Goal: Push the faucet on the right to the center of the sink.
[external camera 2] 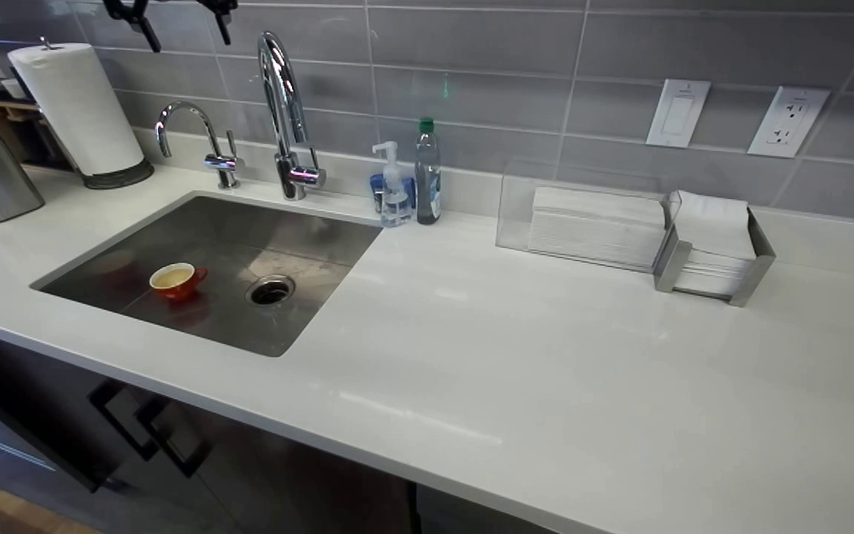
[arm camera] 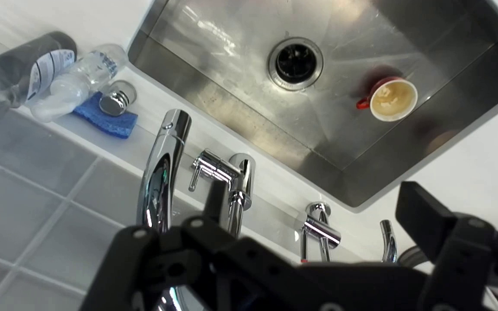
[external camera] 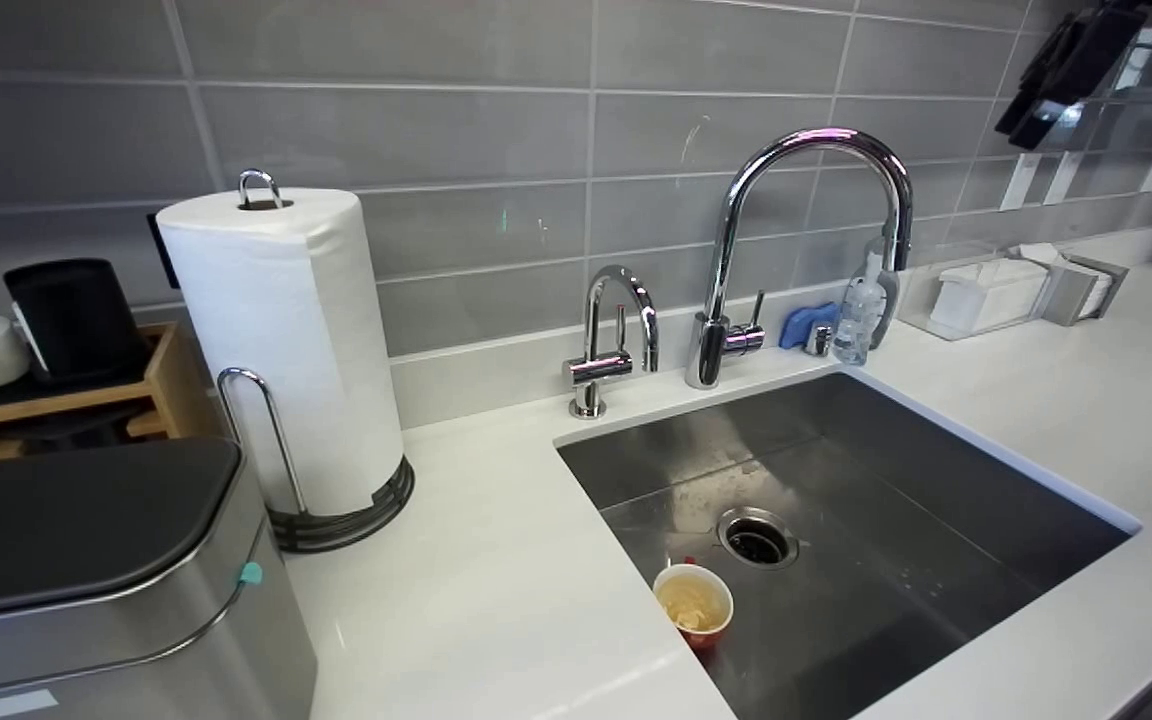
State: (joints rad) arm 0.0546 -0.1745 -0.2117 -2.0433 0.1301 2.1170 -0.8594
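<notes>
The faucet, tall chrome with a high arch, stands behind the sink in both exterior views (external camera: 731, 215) (external camera 2: 286, 89). Its spout points along the wall, its tip near the soap bottles. In the wrist view the faucet (arm camera: 160, 177) passes left of the left finger and partly behind the gripper. The sink is a steel basin (external camera: 866, 560) (external camera 2: 227, 326) (arm camera: 352, 39) with a round drain. My gripper (arm camera: 311, 194) is wide open with nothing between its fingers. It hangs high up, at the top edge of both exterior views (external camera: 1031, 125) (external camera 2: 191, 41), apart from the faucet.
A small chrome tap (external camera: 591, 325) (arm camera: 321, 229) stands beside the faucet. A red cup (external camera 2: 179, 288) (arm camera: 391, 101) sits in the sink. A clear soap bottle (external camera 2: 395, 200), a dark bottle (external camera 2: 427, 178) and a blue sponge (arm camera: 106, 119) stand by the wall. A paper towel roll (external camera: 286, 350) stands beyond.
</notes>
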